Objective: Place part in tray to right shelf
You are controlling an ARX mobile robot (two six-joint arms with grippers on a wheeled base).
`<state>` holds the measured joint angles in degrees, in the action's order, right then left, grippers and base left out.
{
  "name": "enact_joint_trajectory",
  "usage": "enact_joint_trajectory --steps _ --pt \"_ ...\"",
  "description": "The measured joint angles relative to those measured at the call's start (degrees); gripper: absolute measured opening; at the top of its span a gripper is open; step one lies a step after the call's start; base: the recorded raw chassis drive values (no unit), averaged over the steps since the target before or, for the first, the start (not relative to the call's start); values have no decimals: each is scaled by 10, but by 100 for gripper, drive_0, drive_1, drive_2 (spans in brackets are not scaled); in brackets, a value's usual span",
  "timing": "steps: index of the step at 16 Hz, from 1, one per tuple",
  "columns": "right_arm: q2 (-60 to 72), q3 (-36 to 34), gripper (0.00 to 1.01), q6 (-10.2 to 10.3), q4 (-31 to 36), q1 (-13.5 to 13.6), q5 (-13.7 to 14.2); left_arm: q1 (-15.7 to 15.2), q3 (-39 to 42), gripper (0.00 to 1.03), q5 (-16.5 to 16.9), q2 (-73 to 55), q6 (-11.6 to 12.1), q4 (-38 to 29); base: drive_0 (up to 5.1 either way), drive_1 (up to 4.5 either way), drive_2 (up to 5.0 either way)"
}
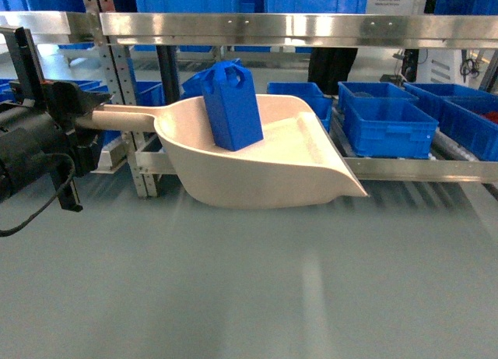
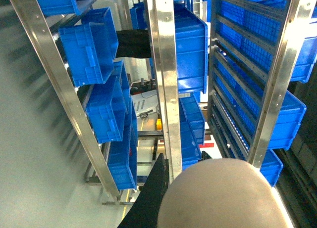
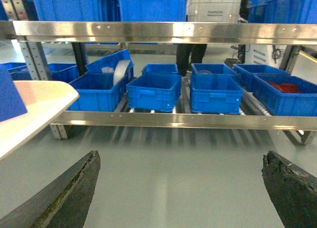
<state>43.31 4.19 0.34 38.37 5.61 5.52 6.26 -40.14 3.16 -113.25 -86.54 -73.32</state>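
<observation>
1. Shelf (image 1: 420,169) of stainless steel runs across the scene beyond both grippers, its shiny front rail low and a second rail above; in the right wrist view it lies straight ahead of the right fingers, well apart from them.
2. Crates (image 3: 153,91) of blue plastic sit side by side on the shelf's roller lanes, ahead of the right fingers; more crates (image 2: 94,45) show in the left wrist view, ahead of the left fingers and stacked on racks.
3. Floor (image 1: 257,289), plain grey, spreads below the tray and between the right fingers and the shelf.
4. Tray (image 1: 296,172), a beige scoop, hangs above the floor with its handle pointing into the left gripper and its wide lip reaching away from those fingers to the right, alongside the shelf. Its lip also shows at the left edge of the right wrist view, to the left of the right fingers and apart from them.
5. Left gripper (image 1: 82,121), black, is closed round the tray's handle at the left of the head view; in its own wrist view the tray's rounded beige end fills the space just past its fingers (image 2: 151,193).
6. Right gripper (image 3: 181,188) shows two dark fingers (image 3: 74,191) spread wide, with nothing between them but floor.
7. Part (image 1: 232,106), a small bright-blue block with a pierced top, stands upright inside the tray's bowl, just beyond the handle and so a little past the left fingers.
</observation>
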Motion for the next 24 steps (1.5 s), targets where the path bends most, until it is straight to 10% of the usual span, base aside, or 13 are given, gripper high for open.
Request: enact_joint_trajectory --steps 24 --pt "-3 0 98 0 0 0 1 -2 0 14 -2 0 0 1 -180 -180 -180"
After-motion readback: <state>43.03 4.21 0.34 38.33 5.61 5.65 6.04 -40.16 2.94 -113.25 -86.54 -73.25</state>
